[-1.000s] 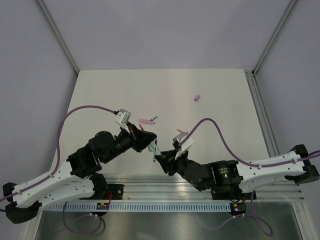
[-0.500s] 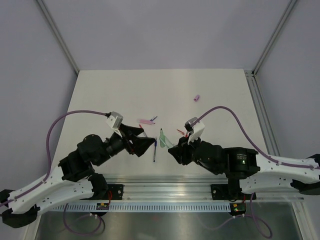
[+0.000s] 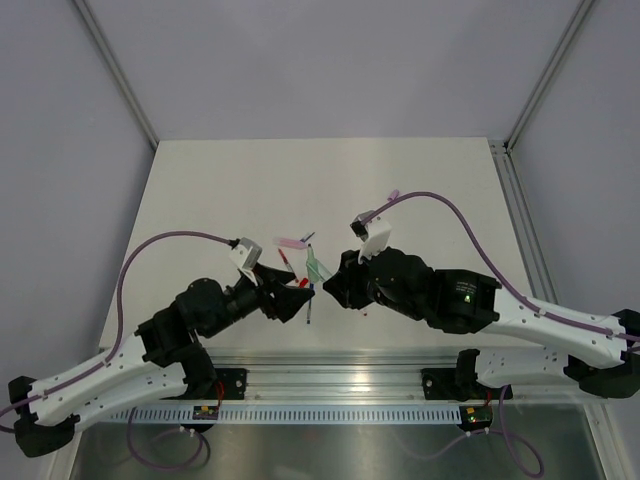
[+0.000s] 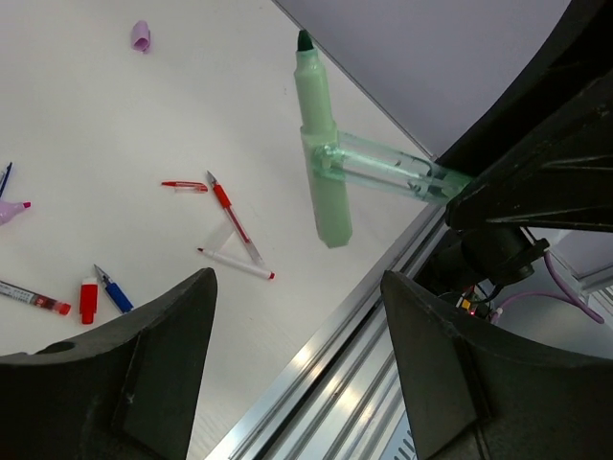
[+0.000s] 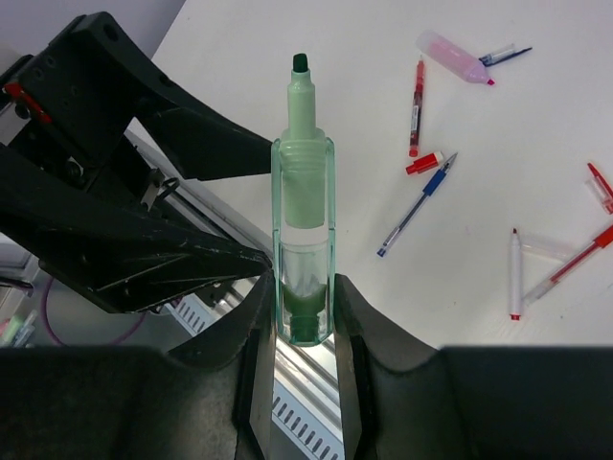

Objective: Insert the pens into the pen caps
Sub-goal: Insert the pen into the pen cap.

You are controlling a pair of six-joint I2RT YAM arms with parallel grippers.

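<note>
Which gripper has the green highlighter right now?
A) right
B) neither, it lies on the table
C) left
A: the right gripper is clamped on the clear lower part of the green highlighter, holding it above the table, while the left gripper is open and empty.

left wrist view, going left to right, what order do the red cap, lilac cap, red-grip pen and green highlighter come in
red cap → lilac cap → red-grip pen → green highlighter
</note>
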